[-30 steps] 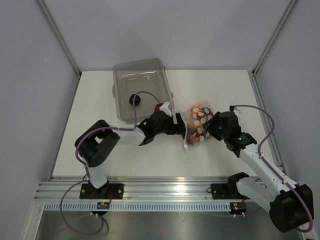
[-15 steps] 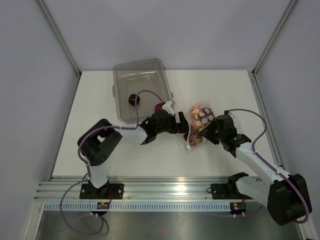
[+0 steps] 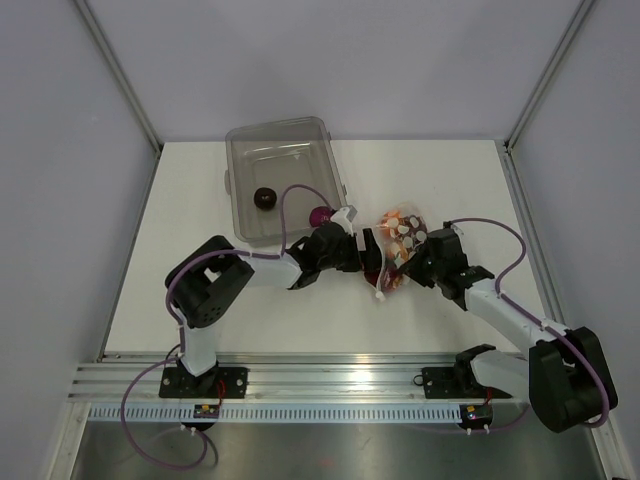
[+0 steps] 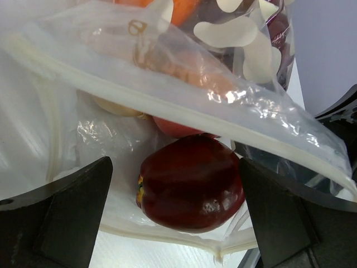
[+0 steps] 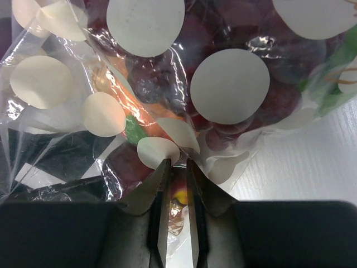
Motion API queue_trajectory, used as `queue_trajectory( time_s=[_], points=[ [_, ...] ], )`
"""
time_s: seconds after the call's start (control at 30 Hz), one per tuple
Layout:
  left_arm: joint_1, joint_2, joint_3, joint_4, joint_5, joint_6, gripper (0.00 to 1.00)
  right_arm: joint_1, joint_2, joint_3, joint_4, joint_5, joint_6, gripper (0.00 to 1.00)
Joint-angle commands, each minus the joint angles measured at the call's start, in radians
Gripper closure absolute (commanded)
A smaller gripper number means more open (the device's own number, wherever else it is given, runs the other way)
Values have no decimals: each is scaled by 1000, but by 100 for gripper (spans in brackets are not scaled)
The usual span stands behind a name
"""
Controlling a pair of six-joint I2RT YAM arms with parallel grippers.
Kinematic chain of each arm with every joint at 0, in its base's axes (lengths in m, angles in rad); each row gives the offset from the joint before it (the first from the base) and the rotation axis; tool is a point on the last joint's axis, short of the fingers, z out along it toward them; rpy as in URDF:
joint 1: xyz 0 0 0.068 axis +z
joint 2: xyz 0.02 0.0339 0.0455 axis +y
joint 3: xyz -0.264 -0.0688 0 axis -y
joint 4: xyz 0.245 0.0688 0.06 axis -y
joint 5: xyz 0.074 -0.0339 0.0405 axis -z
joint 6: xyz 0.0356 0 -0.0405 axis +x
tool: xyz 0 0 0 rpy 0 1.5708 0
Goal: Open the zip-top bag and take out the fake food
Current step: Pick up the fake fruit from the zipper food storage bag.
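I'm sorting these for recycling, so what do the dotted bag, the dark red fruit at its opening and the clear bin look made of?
Bag: thin soft clear plastic film, glossy; it crinkles and glints, with printed white dots and a whitish zip strip.
Dark red fruit: probably hard moulded plastic, smooth and shiny.
Bin: likely rigid clear plastic; its straight walls hold shape.

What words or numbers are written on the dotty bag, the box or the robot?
No text can be read anywhere.
The bag: plain white dots, no letters.
An orange mark on it: too blurred to read.
The bin: no label.
The tags by the arm bases: too small to read.
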Motion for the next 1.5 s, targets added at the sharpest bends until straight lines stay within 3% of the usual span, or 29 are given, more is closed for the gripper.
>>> queue_trajectory(
  time_s=[0.0, 0.4, 1.17, 1.47],
  points=[
    [-12, -3, 12, 26, -12, -31, 1, -1, 21, 2, 48, -20, -2, 79],
    [-26, 1, 1, 22, -6, -47, 1, -3, 87, 60, 44, -9, -2, 100],
    [-41, 34, 47, -87, -67, -10, 1, -1, 112, 72, 105, -60, -14, 100],
    [-43, -17, 4, -70, -118, -2, 18, -3, 86, 60, 85, -32, -8, 100]
  ],
)
